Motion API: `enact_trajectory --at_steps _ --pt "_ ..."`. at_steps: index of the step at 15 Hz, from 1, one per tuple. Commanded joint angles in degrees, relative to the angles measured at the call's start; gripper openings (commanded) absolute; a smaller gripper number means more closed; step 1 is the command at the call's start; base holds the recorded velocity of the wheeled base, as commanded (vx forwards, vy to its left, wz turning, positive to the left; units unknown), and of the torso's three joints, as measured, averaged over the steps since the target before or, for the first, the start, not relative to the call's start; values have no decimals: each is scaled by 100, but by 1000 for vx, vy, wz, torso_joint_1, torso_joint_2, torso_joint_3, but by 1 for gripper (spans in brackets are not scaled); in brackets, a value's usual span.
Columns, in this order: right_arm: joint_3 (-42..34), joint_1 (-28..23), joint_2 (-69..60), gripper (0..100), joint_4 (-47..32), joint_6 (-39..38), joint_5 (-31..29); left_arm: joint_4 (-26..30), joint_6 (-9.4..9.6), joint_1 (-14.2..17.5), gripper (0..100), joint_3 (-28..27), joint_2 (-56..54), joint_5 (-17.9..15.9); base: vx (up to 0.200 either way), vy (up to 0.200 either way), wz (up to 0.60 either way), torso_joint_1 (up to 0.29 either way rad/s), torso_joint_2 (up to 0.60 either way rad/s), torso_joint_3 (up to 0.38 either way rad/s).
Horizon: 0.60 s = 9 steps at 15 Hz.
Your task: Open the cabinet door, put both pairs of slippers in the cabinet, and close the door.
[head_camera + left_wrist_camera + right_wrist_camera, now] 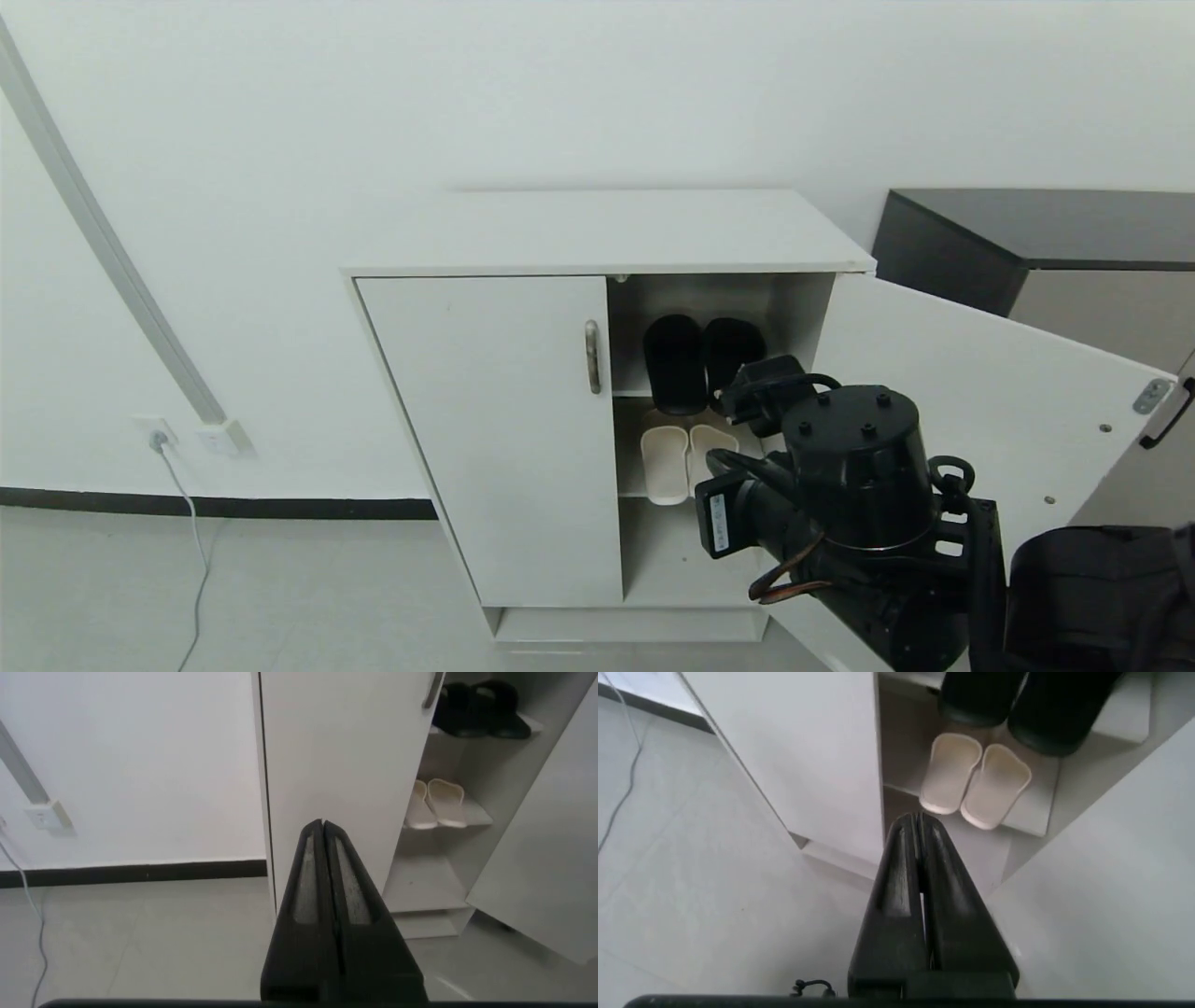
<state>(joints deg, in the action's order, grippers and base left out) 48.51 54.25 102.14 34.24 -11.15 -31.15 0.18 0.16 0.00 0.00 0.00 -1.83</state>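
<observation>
Now white slippers (665, 462), black slippers (674, 364) lie front-to-back, toes toward cabinet (607, 233) back.

Right arm (850, 485) extended forward at lower right, right gripper (920, 821) closed tight (no gap at the tips); left gripper (322, 826) likewise closed, aimed forward and down.

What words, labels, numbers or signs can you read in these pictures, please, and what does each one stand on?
No text can be read.
Small white sticker on the right arm's black camera housing: print too small to read.
White wooden cabinet, black foam slippers, cream foam slippers: no markings visible.
</observation>
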Motion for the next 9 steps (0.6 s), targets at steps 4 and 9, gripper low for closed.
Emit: enact_trajectory --at_steps 4,9 --pt "1 -2 7 0 3 -1 3 -1 2 0 0 0 0 -2 0 0 0 176 -487 -316" --pt "19 -37 7 0 3 8 3 -1 2 0 0 -9 9 -2 0 0 0 204 -512 -315"
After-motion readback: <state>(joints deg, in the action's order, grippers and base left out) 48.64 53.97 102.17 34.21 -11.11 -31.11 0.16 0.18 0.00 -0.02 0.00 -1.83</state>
